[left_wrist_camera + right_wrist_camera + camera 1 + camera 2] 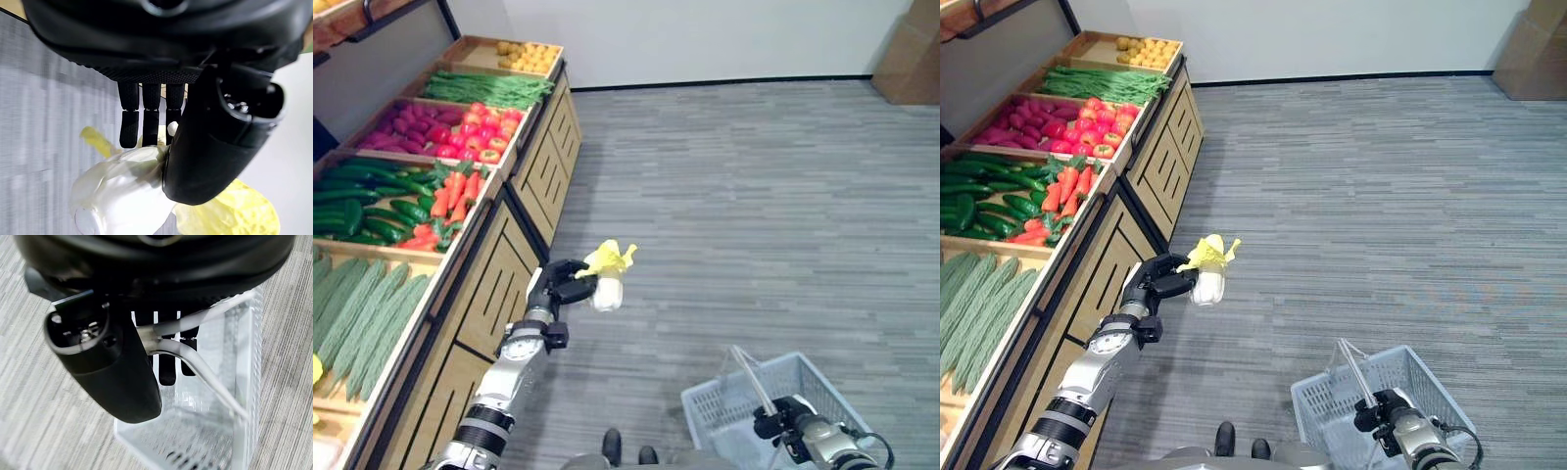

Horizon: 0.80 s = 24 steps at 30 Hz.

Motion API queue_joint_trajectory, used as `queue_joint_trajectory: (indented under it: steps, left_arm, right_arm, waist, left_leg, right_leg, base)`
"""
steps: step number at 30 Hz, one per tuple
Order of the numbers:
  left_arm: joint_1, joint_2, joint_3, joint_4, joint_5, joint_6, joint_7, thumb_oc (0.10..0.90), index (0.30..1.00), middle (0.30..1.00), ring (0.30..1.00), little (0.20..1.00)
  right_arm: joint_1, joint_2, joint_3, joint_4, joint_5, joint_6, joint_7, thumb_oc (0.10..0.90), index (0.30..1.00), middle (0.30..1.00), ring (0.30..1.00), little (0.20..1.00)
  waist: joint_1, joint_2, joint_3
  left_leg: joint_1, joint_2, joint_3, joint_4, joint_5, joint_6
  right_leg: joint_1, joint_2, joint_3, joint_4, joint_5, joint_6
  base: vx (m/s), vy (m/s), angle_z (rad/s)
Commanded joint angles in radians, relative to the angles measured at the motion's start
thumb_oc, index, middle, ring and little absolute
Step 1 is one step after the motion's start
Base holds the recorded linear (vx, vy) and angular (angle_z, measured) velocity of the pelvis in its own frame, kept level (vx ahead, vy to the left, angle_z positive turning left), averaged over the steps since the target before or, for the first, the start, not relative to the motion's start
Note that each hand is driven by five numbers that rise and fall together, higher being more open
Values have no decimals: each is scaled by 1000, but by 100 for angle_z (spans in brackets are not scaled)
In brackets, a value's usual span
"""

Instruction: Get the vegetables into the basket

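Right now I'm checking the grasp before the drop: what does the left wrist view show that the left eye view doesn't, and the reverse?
Left wrist view alone: the fingers and thumb of the left hand curled round the cabbage's white stem. Left eye view alone: the basket, its handle held by the right hand, and the vegetable shelves. Both: the cabbage in the left hand, above grey floor.
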Motion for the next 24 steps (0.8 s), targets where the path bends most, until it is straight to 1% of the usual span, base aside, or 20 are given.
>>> queue_joint_trajectory:
  steps: [1,12,24]
  left_arm:
    - [-58,36,43,-119,53,-77,-9,400,300,300,300,300]
    - [-22,35,42,-127,65,-62,-25,400,300,300,300,300]
    - [-34,32,17,-131,68,-51,-39,400,300,300,300,300]
  right_arm:
    - [-64,-30,-41,-11,-1,-56,-5,400,300,300,300,300]
    - [-45,-15,-56,-12,1,-54,-1,400,300,300,300,300]
    - [-47,-14,-56,-3,12,-53,1,400,300,300,300,300]
  waist:
    - [48,-43,-43]
    - [63,-66,-59]
    - [72,-74,-69]
  left_leg:
    - [18,-19,34,6,-42,20]
    - [33,-25,40,6,-73,32]
    - [48,-24,33,6,-81,33]
  right_leg:
    - [7,-145,72,-12,10,244]
    - [15,-162,69,-35,22,265]
    - [22,-166,62,-38,26,269]
  base:
    - [36,34,7]
    - [32,41,-5]
    - [-5,12,4]
